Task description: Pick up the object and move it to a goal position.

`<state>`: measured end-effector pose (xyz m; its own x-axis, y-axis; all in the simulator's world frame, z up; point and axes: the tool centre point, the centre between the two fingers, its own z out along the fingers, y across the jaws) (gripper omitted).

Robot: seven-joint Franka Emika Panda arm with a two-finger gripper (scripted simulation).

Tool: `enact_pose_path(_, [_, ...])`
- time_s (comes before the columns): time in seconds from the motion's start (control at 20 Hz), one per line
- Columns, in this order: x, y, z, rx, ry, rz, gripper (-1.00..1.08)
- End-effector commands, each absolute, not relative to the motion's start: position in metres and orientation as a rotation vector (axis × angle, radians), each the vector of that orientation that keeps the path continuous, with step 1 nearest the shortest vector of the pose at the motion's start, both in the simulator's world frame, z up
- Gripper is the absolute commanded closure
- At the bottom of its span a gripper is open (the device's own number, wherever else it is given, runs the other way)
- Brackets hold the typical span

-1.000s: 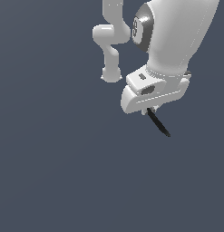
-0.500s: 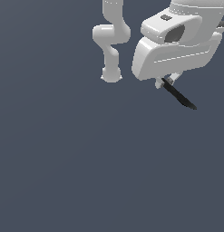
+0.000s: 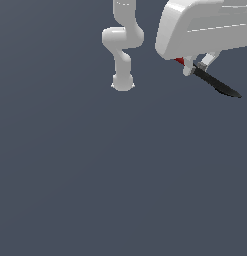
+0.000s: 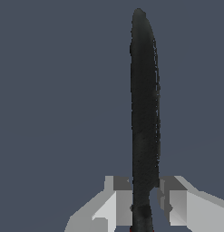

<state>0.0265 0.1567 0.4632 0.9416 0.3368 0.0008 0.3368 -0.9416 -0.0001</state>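
While the arm is filling the upper corner on the exterior view's right, the gripper (image 3: 195, 64) is carrying the object (image 3: 215, 83) clear of the grey floor (image 3: 95, 190). Only a sliver of the red part is showing, tucked against the white hand body; the black tapered part is pointing away from the hand, slanting downward toward the exterior view's right. One white finger (image 3: 187, 70) is showing on the near side of the stick and a second is angling down just behind it, so the stick is sitting between them near its red end. The robot's base (image 3: 122, 82) is standing well apart, toward the exterior view's left. No goal marker is appearing in this view, so I cannot tell which way the goal lies.

Wrist view: the gripper (image 4: 145, 204) is clamping the object (image 4: 144, 118). The left pad is touching the black body; a thin dark gap is showing beside the other finger (image 4: 177, 199), so contact on that side is uncertain. The long axis is running straight out from between the fingers, away from the camera, tip farthest out.

Judgement: the grasp is sitting near one end, so most of the length is overhanging. Any transfer is needing clearance for that leading black tip, and the stick may be pivoting if the arm is swinging sharply.
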Motion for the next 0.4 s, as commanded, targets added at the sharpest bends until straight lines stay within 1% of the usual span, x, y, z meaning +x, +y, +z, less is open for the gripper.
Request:
enact_pose_path(0.0, [0.0263,0.1580,0.4702,-3.095,-0.537,0.000,1.08])
enact_pose_path(0.35, [0.0265,0.1594,0.4767,-3.095,-0.537,0.000,1.08])
